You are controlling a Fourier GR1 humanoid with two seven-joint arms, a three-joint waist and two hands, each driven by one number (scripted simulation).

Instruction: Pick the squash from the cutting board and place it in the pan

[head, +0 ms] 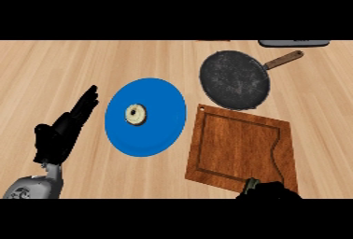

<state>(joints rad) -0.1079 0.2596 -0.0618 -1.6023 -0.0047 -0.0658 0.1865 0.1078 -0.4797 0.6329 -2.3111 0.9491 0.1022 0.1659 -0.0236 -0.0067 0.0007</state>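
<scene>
The wooden table [55, 70] fills the frame. On it, at lower right, lies the brown cutting board [238, 149], its top bare as far as can be seen. Left of it, at centre, sits a blue plate [155, 135] with a small pale ring-shaped thing [135, 114] on it. Above the board, at upper right, the dark pan [233, 79] lies with its brown handle [284, 59] pointing to the upper right; nothing is in it.

The left hand [62, 133] rests at lower left, fingers straight and up. The right hand [270, 190] barely shows at the bottom edge, over the board's near corner; a small greenish-grey bit [251, 185] peeks beside it, probably the squash, though I cannot tell for sure, nor whether those fingers are apart or clamped on it.

If the squash is in hand, the carry should go straight up the frame over the board, staying clear of the pan's rim, and release low over the pan's middle.
</scene>
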